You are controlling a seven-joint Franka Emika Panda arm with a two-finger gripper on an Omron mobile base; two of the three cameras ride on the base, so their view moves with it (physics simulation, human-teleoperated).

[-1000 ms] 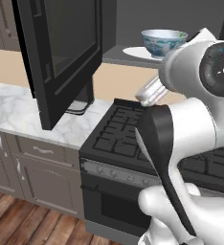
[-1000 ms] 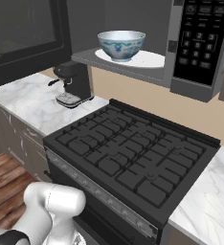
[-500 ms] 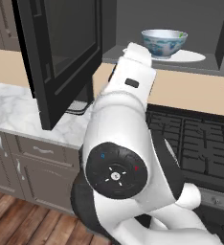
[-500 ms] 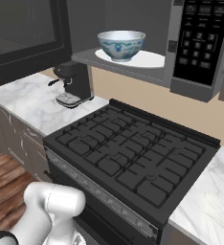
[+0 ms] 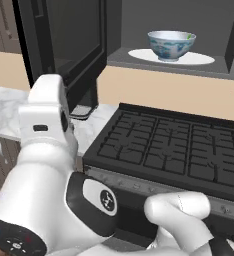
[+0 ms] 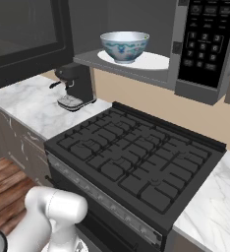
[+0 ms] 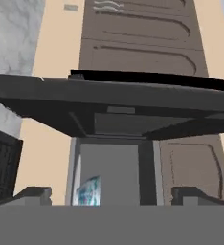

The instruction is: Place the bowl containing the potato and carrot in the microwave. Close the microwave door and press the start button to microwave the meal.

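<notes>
Sitting on the microwave's [image 6: 195,54] white turntable plate [image 6: 154,61], the bowl [image 6: 124,46] shows a green tip.

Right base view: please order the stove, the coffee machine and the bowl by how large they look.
1. stove
2. coffee machine
3. bowl; looks close in size to the coffee machine, so this order is unsure.

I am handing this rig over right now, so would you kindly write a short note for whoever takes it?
Gripper: fingertips apart, holding nothing, facing the open microwave.
Bowl: sits on the turntable plate inside the microwave; a green tip shows at its rim.
Door: swung wide open.
Done: bowl is in.
Left: shut the door, press start on the control strip.
</notes>
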